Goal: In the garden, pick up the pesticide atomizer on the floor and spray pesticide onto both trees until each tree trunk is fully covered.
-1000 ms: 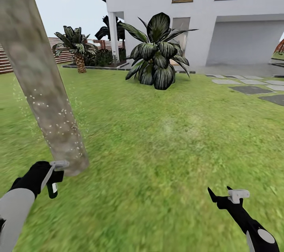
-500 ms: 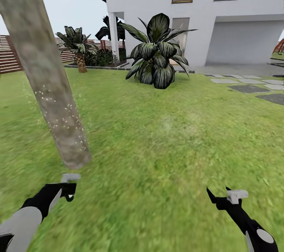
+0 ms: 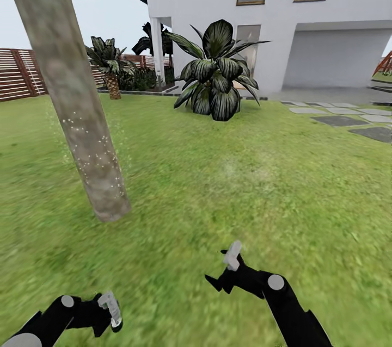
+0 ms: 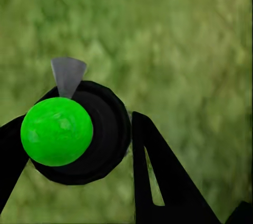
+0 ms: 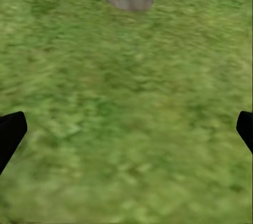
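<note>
Left gripper (image 4: 79, 145) clamping the pesticide atomizer (image 4: 74, 132) over grass

Head view is showing white-specked tree trunk (image 3: 71, 91); right gripper (image 5: 126, 129), fingers spread, is facing its base

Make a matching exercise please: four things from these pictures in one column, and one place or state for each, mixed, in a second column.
1. thick grey-brown mottled tree trunk
2. green-spotted dark atomizer
3. right gripper
4. brown slatted wooden fence

a. open, empty, over grass
b. held between the left gripper's fingers
c. dotted with white specks
d. far behind the trunk

Pairs: 1-c, 2-b, 3-a, 4-d
</note>
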Available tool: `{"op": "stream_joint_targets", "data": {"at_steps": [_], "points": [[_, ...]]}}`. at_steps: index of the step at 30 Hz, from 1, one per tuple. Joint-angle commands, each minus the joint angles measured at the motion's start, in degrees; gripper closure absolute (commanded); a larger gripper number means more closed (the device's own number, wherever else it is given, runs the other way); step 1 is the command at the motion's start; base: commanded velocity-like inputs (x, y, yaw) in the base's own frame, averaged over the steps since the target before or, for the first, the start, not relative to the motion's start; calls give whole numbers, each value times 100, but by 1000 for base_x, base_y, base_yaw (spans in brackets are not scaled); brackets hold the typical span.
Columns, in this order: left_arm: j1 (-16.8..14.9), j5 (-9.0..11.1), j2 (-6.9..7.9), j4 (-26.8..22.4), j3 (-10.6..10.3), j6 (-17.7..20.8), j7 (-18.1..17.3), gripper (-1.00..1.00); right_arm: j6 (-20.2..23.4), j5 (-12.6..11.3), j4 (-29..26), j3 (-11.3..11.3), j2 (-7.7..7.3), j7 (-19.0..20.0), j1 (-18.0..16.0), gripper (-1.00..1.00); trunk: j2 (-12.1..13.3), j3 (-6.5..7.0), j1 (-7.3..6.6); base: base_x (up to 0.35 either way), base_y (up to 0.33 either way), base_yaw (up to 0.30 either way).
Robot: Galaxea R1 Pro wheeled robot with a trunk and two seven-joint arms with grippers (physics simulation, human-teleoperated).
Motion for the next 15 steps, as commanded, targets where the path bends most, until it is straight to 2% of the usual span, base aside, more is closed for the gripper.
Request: {"op": "stream_joint_targets", "data": {"at_steps": [1, 3, 4, 7, 9, 11, 13, 15], "points": [[-1, -230, -10, -9, 40, -207, -153, 100, 39, 25, -71, 3, 4, 257, -2, -100, -2, -5, -2, -29, 0, 0], [2, -455, -39, -14, 25, -337, -249, 100, 44, 21, -176, 9, 5, 470, -2, -100, -2, -5, -2, -12, 0, 0], [2, -577, -58, -16, -61, -381, -277, 100, 45, 20, -210, 12, 0, 537, -3, -100, -2, -5, -2, -4, 0, 0], [-1, -653, -68, -17, -348, -464, -293, 100, 46, 24, -230, 19, -2, 579, -3, -100, -2, -5, -2, -1, 0, 0], [-3, -659, -80, -17, -414, -584, -301, 100, 48, 37, -239, 80, -3, 802, -3, -100, -2, -5, -2, 0, 0, 0], [-4, -667, -93, -17, -427, -773, -312, 100, 59, 73, -244, 624, -6, 1073, -3, -100, -2, -5, -2, 0, 0, 0], [-4, -667, -100, -23, -427, -897, -420, 100, 66, 84, -250, 1010, -13, 1137, -3, -100, -2, -5, -2, 0, 0, 0], [-5, -669, -100, -61, -421, -1076, -761, 100, 71, 92, -253, 1160, -14, 1157, -3, -100, -2, -5, -2, 0, 0, 0]]}}
